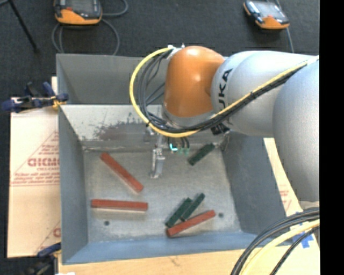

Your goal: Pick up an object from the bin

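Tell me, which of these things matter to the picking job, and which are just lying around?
Job in hand:
hand
grey bin
red sticks in it, left, front left, front right
dark green sticks, beside the hand, front right

Lying about:
orange-and-black devices outside the bin

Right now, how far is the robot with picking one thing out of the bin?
Done: nothing yet; every stick lies on the bin floor. In hand: the gripper hangs low mid-bin, between a slanted red stick and a dark green stick, touching neither as far as I see. Left: grasp one stick and lift it out.
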Controlling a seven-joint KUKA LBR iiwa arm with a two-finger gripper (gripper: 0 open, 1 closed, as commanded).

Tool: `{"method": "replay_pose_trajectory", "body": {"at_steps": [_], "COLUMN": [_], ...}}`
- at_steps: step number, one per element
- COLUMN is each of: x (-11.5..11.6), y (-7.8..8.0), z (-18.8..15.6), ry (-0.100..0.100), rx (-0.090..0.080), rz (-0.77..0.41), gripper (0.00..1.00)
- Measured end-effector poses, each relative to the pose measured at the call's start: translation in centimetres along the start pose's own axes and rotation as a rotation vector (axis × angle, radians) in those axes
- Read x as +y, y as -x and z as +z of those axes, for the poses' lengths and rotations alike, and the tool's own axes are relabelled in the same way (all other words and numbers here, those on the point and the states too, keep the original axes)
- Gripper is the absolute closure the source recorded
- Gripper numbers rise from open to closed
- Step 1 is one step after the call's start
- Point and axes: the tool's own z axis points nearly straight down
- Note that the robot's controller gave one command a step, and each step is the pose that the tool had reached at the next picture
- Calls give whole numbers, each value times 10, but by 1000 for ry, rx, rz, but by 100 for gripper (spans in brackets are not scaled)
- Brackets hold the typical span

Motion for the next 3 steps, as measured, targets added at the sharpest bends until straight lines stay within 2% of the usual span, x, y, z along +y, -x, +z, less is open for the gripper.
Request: {"method": "replay_pose_trajectory", "body": {"at_steps": [1, 2, 3], "x": [42, 42, 36], "y": [-31, -29, -20], "z": [103, 100, -30], "ry": [-2, 0, -4], "rx": [-2, -7, -12], "rz": [-245, -239, -720], "gripper": [0, 100, 100]}}
